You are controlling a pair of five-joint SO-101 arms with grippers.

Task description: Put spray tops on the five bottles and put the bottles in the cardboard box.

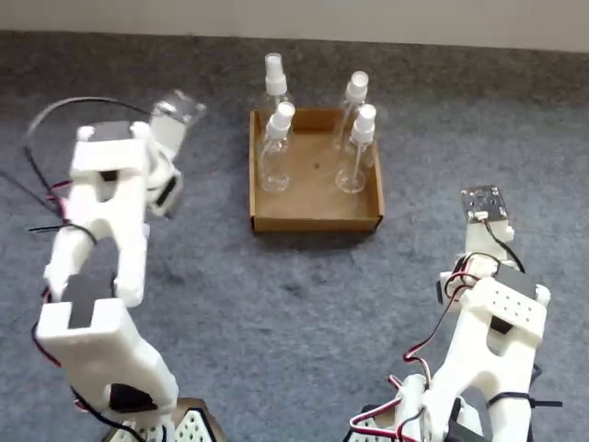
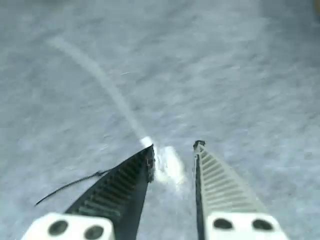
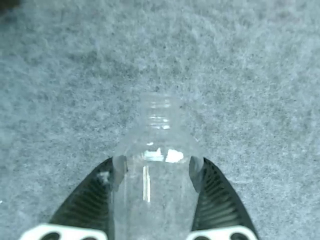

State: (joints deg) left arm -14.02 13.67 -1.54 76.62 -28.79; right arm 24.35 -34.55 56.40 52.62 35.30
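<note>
The right gripper (image 3: 157, 162) is clamped on the shoulders of a clear, round plastic bottle (image 3: 160, 120) with a bare threaded neck, over fuzzy grey carpet (image 3: 250, 60). The left gripper (image 2: 174, 147) pinches a blurred white spray top (image 2: 167, 167) that trails a thin tube. Four capped bottles (image 1: 276, 147) stand at the brown cardboard box (image 1: 313, 221).

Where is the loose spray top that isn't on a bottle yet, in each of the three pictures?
High view: spray top, a blurred pale shape upper left, left of the cardboard box.
Left wrist view: spray top between the left claw tips, tube trailing away.
Right wrist view: the right claw holds a topless bottle here instead.
Shared landmark: the grey carpet.
</note>
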